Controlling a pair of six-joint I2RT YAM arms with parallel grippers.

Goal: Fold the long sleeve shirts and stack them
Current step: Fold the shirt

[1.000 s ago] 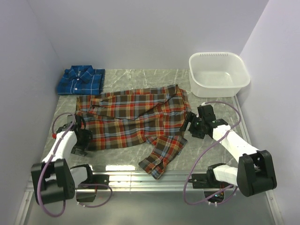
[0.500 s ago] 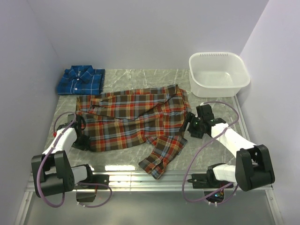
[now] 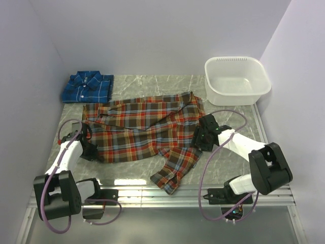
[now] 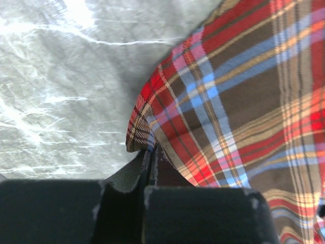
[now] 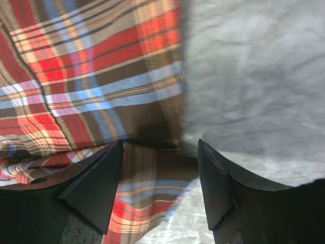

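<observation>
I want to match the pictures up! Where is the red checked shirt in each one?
Top external: the red checked shirt lies spread across the middle of the picture.
Left wrist: the shirt fills the right half, its corner reaching bottom centre.
Right wrist: the shirt covers the left half.
Shared landmark: the grey marbled table beside the shirt's edge.
</observation>
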